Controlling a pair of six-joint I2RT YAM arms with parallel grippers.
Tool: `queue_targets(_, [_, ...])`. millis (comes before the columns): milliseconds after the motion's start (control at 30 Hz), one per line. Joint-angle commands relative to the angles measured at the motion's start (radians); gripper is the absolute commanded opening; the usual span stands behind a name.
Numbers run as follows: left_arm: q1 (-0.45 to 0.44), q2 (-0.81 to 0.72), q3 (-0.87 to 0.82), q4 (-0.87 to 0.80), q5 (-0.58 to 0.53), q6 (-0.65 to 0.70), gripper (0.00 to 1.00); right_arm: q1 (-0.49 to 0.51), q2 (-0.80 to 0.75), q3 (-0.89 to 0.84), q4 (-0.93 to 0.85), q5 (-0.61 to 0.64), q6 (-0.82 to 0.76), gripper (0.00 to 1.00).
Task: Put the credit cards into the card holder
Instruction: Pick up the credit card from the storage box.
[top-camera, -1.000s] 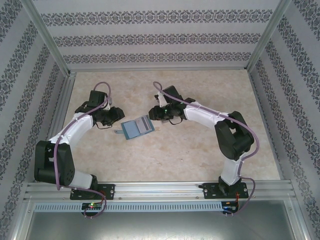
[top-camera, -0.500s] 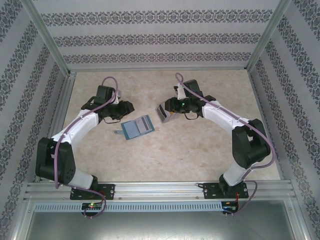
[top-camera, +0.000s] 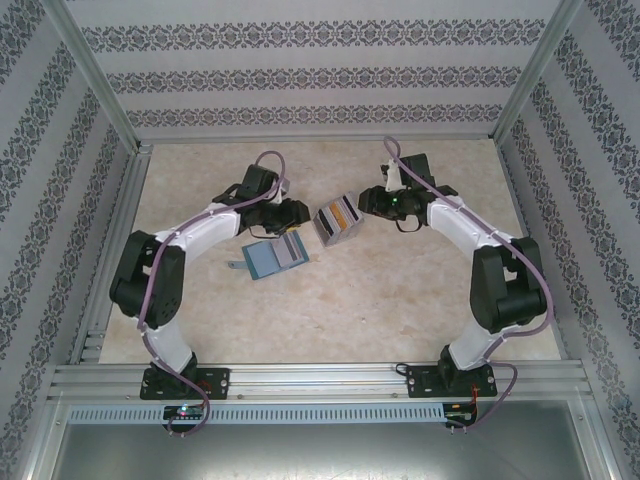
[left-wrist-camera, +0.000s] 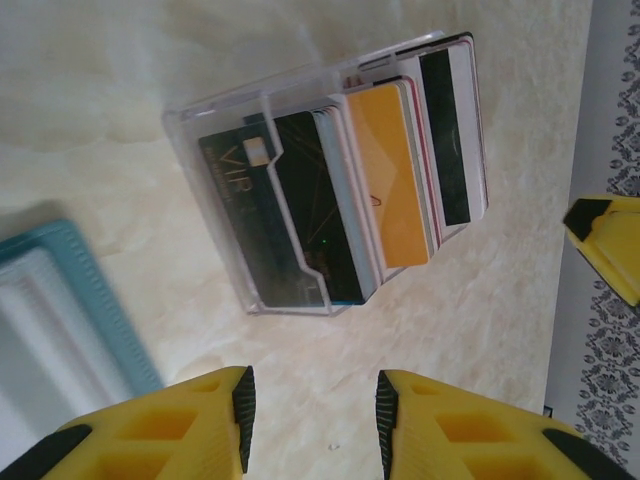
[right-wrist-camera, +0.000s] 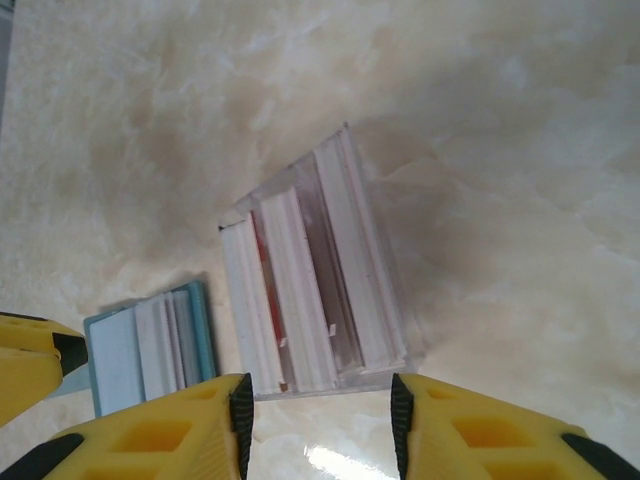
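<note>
One card holder (top-camera: 272, 257), one clear tray (left-wrist-camera: 215, 105) and at least three credit cards (left-wrist-camera: 390, 180) stacked in that tray (dark, orange, white with a black stripe; the full count cannot be told) are found on the desk (top-camera: 400, 300). The card holder is spread open, teal-rimmed with greyish sleeves, with the tray just beside it at 2 o'clock. The left jaws, at 1 o'clock of the holder, and the right jaws, at 2 o'clock of the tray, are parted and empty; bare desk is left at 6 o'clock.
</note>
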Motion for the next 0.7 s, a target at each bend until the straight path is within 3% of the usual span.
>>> queue_targets(0, [-0.026, 0.046, 0.049, 0.06, 0.03, -0.027, 0.39, 0.003, 0.054, 0.054, -0.038, -0.027, -0.036, 0.44])
queue_targets(433, [-0.045, 0.18, 0.078, 0.128, 0.058, -0.063, 0.4, 0.02, 0.201, 0.204, -0.155, 0.051, -0.103, 0.45])
queue_targets(667, [-0.049, 0.217, 0.092, 0.138, 0.063, -0.072, 0.4, 0.027, 0.257, 0.28, -0.207, 0.017, -0.129, 0.45])
